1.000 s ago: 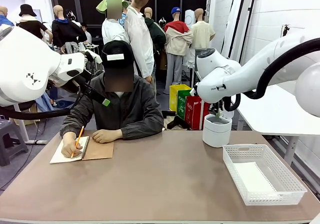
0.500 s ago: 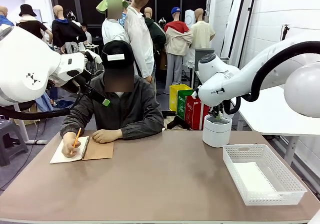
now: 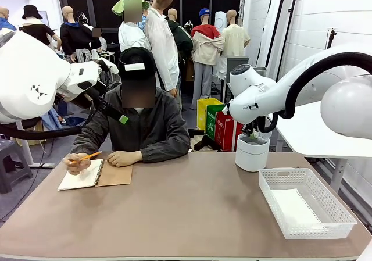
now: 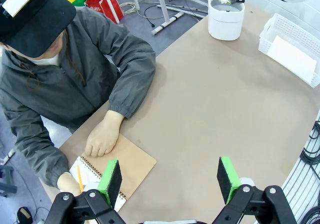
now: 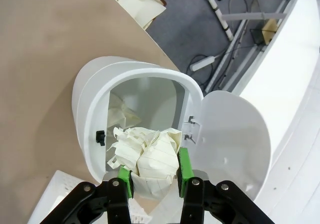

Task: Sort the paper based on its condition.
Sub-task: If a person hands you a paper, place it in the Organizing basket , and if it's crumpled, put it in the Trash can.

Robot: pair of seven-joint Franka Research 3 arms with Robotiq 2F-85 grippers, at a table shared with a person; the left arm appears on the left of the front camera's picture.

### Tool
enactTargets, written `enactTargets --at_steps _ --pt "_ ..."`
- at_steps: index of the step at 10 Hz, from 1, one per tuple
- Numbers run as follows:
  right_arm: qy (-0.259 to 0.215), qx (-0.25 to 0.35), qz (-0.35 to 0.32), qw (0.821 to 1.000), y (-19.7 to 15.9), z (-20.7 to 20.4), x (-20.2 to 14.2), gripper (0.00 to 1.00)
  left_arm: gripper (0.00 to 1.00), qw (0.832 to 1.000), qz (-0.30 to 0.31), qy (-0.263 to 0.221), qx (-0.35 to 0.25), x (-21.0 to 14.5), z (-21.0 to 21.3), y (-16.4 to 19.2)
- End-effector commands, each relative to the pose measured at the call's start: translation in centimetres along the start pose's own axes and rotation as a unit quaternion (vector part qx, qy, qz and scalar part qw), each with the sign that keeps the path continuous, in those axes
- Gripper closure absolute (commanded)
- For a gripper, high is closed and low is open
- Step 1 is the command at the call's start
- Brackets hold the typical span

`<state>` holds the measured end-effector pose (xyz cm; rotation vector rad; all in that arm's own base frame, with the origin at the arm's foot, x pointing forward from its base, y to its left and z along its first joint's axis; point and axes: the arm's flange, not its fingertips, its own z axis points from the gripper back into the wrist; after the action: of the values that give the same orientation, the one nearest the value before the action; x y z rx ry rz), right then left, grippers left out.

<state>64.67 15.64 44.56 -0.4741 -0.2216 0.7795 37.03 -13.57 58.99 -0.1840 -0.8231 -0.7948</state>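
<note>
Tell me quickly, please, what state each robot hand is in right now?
Left hand: open, holding nothing, above the table.
Right hand: shut on crumpled paper, over the open white bin.

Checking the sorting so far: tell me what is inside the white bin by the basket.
Above the white bin's open mouth, the right tool grips a crumpled paper ball. Another crumpled piece lies deeper inside. The ball hides the rest of the bottom.

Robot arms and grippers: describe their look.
Both arms are glossy white with rounded joints; the left arm bears a small black triangle marking, and a thick black cable loops along the right arm. Each gripper is black with green-padded fingers: left gripper, right gripper.
</note>
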Motion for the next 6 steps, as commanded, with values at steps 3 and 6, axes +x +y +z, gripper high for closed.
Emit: enactTargets --at_steps 3,6 --pt "0.026 -0.009 -0.007 1.000 -0.52 -0.51 0.68 0.39 0.00 1.000 0.008 0.001 0.001 -0.06 0.02 0.00" --pt "0.022 -0.004 -0.007 1.000 -0.42 -0.61 0.66 0.00 0.00 1.000 0.008 0.001 0.001 -0.06 0.02 0.00"
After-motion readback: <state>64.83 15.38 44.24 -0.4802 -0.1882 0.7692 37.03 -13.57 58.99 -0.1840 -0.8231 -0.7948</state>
